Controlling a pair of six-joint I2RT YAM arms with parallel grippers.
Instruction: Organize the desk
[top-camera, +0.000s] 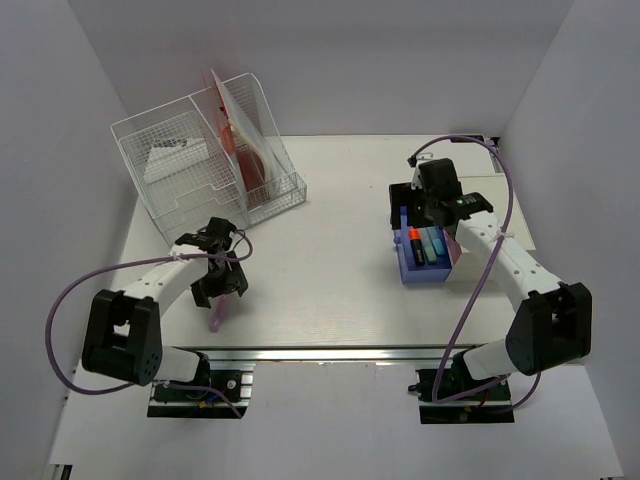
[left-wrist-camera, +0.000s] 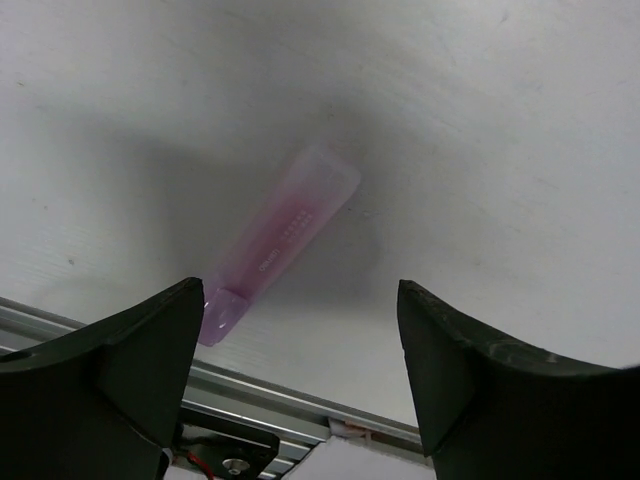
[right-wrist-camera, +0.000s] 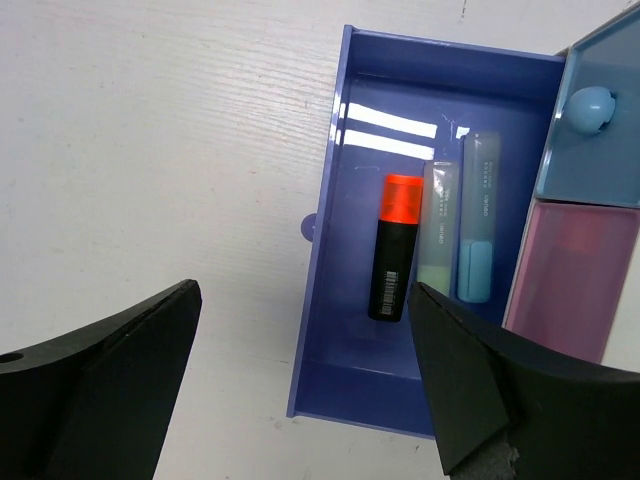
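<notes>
A translucent pink highlighter (left-wrist-camera: 285, 240) lies slantwise on the white desk (top-camera: 330, 260), close to its front rail (left-wrist-camera: 280, 400). My left gripper (left-wrist-camera: 300, 300) hovers over it, open, with nothing between the fingers; the pen's cap end lies by the left finger. In the top view the highlighter (top-camera: 217, 316) pokes out just below this gripper (top-camera: 222, 290). My right gripper (right-wrist-camera: 305, 300) is open and empty above a pulled-out purple-blue drawer (right-wrist-camera: 322, 250). In the drawer lie an orange-capped black marker (right-wrist-camera: 392, 250), a green highlighter (right-wrist-camera: 436, 235) and a blue highlighter (right-wrist-camera: 477, 220).
A clear wire-mesh file organizer (top-camera: 190, 165) holding red folders (top-camera: 240, 135) stands at the back left. The small drawer box (top-camera: 405, 200) sits under my right arm; its light-blue drawer (right-wrist-camera: 600, 150) and pink drawer (right-wrist-camera: 565, 275) are pushed in. White walls enclose the desk.
</notes>
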